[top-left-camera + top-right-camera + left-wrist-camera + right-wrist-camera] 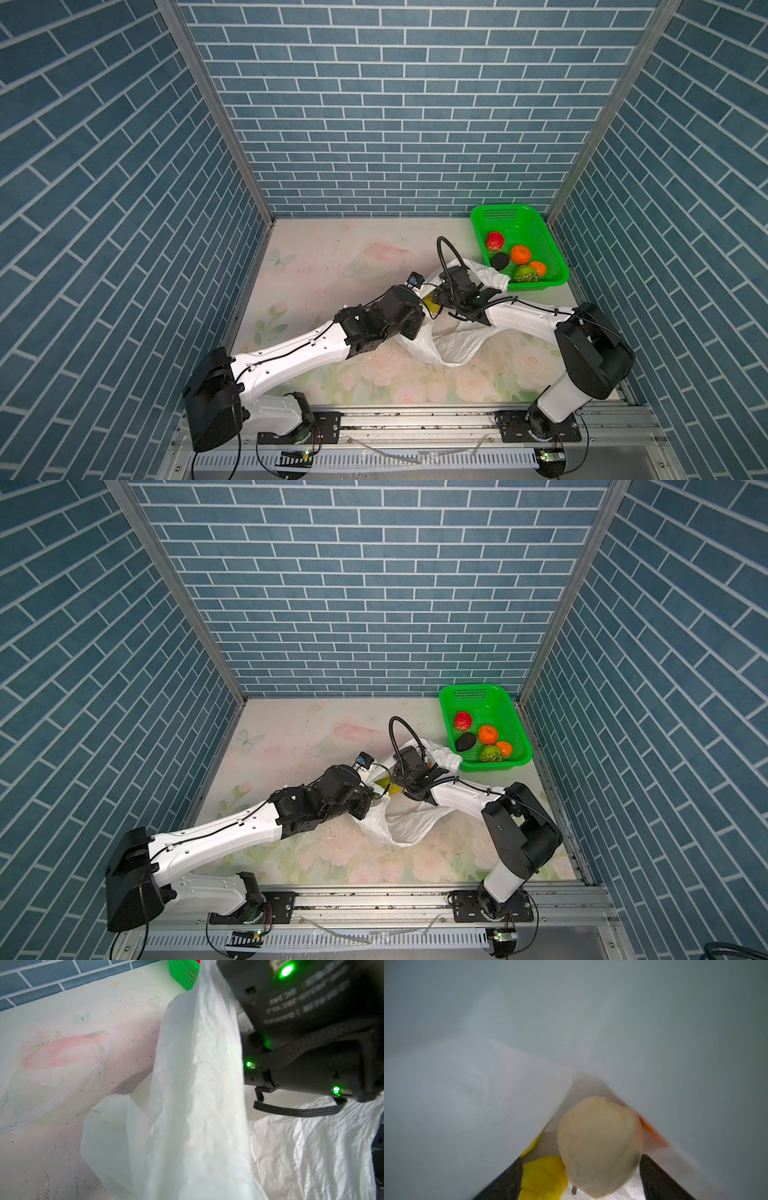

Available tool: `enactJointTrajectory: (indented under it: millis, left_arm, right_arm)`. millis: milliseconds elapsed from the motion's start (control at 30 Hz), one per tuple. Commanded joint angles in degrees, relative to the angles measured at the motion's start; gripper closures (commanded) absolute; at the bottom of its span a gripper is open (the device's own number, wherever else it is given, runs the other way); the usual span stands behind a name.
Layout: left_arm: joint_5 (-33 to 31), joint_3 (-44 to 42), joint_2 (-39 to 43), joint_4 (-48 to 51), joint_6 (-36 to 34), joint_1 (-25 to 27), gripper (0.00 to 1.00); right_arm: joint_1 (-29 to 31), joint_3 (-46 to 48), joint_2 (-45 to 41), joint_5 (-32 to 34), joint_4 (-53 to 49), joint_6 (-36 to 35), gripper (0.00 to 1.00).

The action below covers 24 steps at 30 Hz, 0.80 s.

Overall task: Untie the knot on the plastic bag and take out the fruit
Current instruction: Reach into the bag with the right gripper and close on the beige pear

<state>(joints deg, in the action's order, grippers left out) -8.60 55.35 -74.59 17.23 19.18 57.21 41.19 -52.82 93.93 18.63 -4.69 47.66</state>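
The right tool point(580, 1159) stood wide open inside the bag point(453, 345). Its fingers point(656, 1178) straddled a cream fruit point(598, 1147) without clamping it, and a yellow fruit point(544, 1176) lay beside that. The left tool point(415, 326) was closed on the bag's rim. Just beyond the bag, a basket point(548, 249) held five fruits point(520, 254).

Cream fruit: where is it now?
In the right wrist view, the cream fruit lies inside the bag, between the fingers of the right gripper, beside a yellow fruit.
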Motion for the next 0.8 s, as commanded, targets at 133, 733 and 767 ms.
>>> enactJointTrajectory:
  millis: [133,733,767]
  left_arm:
    - [0.51,-1.3,0.87,0.33,-0.58,0.27,1.0]
    - [-1.38,-1.48,1.39,0.61,-0.25,0.54,1.0]
    - [-1.85,-1.48,1.37,0.52,-0.11,0.56,1.0]
  right_arm:
    - [-1.35,0.38,3.93,2.6,4.71,5.85,0.17]
    - [-2.25,0.28,3.72,-6.28,4.72,5.12,0.5]
    - [-2.14,0.05,2.86,-7.98,3.56,4.85,0.5]
